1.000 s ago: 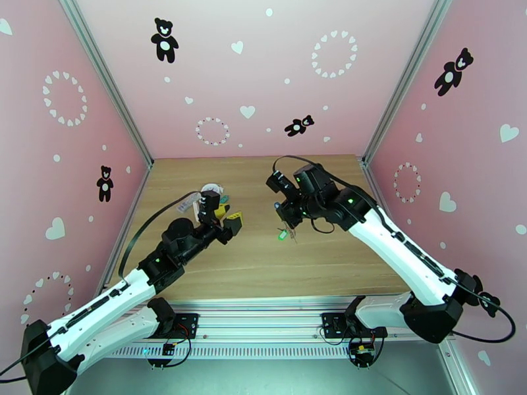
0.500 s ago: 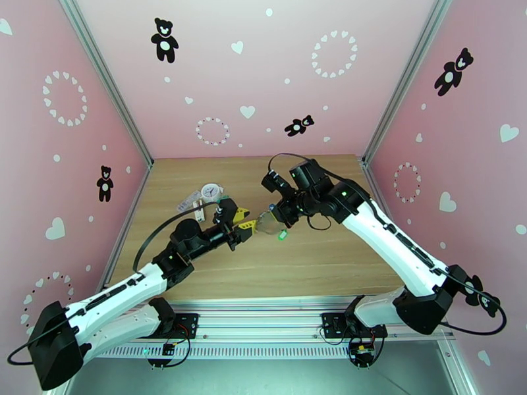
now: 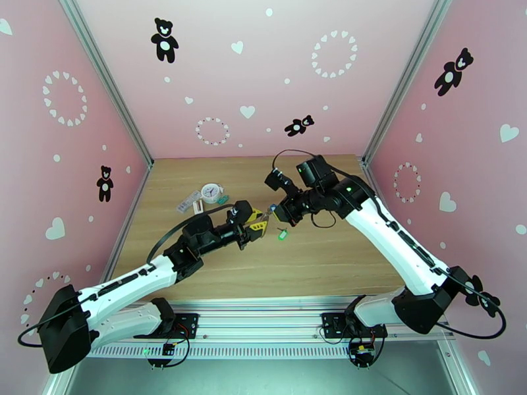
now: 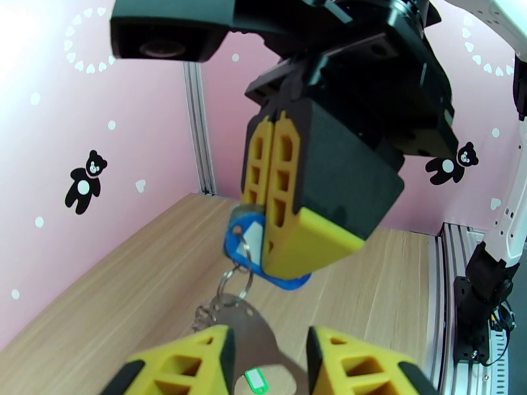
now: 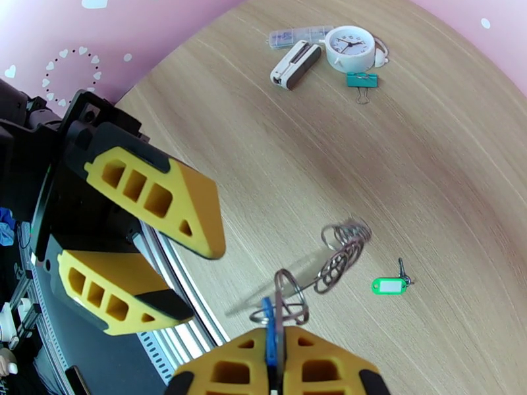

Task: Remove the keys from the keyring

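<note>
hanging over the wooden table (image 3: pixel 316 271), the right gripper (image 4: pixel 269 215) clamps the blue key (image 4: pixel 236 246). the left wrist view shows the keyring (image 4: pixel 247 324) dangling between the left gripper (image 4: pixel 269 347)'s parted fingers. the right wrist view shows the green key (image 5: pixel 388 284) lying on the table.

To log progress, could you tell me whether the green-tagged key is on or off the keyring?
Off: the green-tagged key lies on the table, apart from the keyring.
</note>
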